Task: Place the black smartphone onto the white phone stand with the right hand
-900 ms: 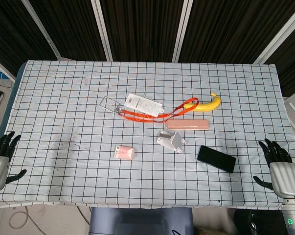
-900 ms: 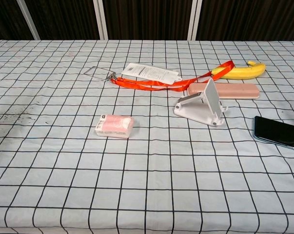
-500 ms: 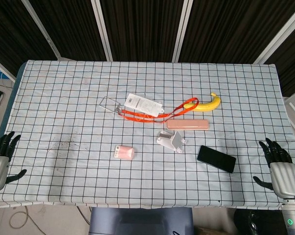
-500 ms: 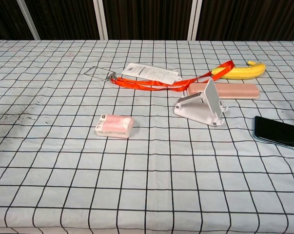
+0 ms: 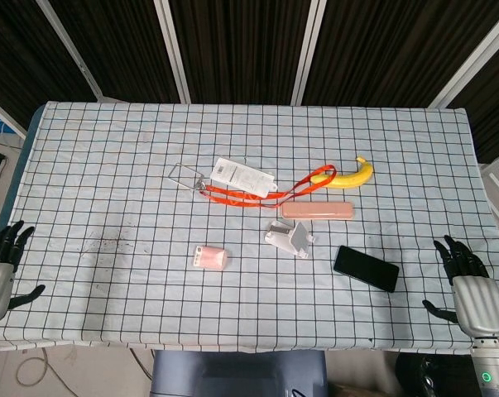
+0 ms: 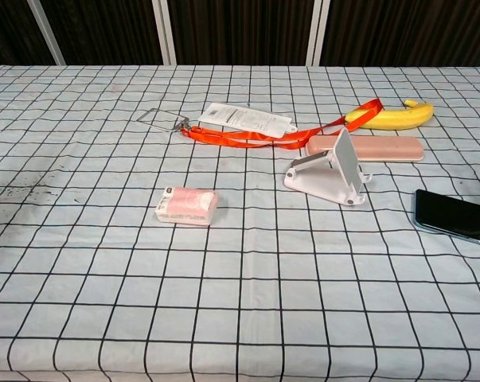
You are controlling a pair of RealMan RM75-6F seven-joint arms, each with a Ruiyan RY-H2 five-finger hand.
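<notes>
While fingers spread, right hand [image 5: 468, 285] holds nothing | black smartphone [image 5: 366, 268] flat, apart from hand

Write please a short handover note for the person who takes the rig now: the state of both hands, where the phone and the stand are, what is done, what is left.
Left hand: open, empty, at the table's near left edge.
Right hand: open, empty, at the near right edge, apart from the phone.
Black smartphone: flat on the checked tablecloth, to the right of the stand.
White phone stand: upright and empty, just in front of the pink case.
Done: nothing yet.
Left: grasp the phone with the right hand and set it on the stand.
</notes>
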